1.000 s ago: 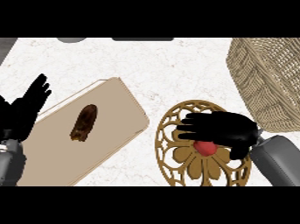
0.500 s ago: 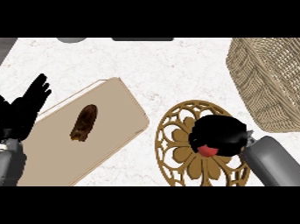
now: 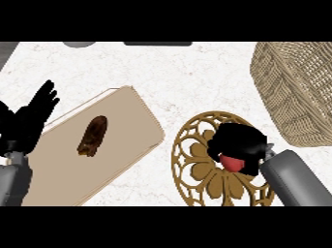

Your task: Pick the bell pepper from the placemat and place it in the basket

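A white marbled table (image 3: 197, 72) is filling the view from above. Near the middle right, a round golden openwork placemat (image 3: 197, 164) is lying flat on the table. The robot's right hand (image 3: 236, 145), black at the end of a grey forearm, is sitting over the right part of this placemat with its fingers curled down around a red bell pepper (image 3: 232, 162). Only a small red patch of the pepper is showing beneath the hand; the rest is being hidden by the fingers. Whether the pepper is touching the placemat or being held just above it cannot be told.

To the far right, a large woven wicker basket (image 3: 304, 92) is standing on the table, partly cut off by the right edge, apart from the hand and the pepper.

To the left of the placemat, a pale wooden rectangular cutting board (image 3: 118, 145) is lying at an angle, carrying a dark brown elongated food item (image 3: 92, 135) near its centre.

At the left edge, the robot's left hand (image 3: 22, 121) is resting open, its fingers spread and pointing away, holding nothing.
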Controlling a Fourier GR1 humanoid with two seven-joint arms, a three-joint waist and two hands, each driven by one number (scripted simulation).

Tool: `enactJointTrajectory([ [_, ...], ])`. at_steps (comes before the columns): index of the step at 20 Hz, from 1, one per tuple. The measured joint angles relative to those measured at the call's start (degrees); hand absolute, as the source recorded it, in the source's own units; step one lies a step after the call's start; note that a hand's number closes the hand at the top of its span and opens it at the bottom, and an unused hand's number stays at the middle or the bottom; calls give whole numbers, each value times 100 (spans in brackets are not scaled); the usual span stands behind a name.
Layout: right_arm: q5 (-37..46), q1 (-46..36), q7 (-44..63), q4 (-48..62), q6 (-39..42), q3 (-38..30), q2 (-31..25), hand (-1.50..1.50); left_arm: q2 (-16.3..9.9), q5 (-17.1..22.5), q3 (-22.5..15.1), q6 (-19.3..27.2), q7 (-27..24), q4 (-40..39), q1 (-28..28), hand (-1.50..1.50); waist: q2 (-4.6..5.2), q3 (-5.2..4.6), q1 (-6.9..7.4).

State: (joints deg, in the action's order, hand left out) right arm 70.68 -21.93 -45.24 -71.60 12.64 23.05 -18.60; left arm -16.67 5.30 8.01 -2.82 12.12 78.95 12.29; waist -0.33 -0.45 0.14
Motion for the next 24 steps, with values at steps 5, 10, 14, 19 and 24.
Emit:
enactJointTrajectory([
  [5,-437,2,1762,361,174,-1334,565,150,-38,9,82,48,-6,13,-27,0,64,22,-238],
  [10,-888,-128,3480,553,-245,-2528,1313,150,-55,16,134,78,-16,20,-53,0,126,69,-281],
  [14,-1344,-568,4669,472,-1083,-3268,1649,150,-26,20,81,38,-25,31,-29,0,136,96,-66],
  [19,-1363,-1438,6139,363,-2436,-3781,1796,150,29,-8,-98,-76,-20,53,79,0,158,58,326],
  [24,-692,-2344,7714,551,-3661,-4055,1841,150,89,-56,-254,-129,17,46,250,0,205,13,587],
])
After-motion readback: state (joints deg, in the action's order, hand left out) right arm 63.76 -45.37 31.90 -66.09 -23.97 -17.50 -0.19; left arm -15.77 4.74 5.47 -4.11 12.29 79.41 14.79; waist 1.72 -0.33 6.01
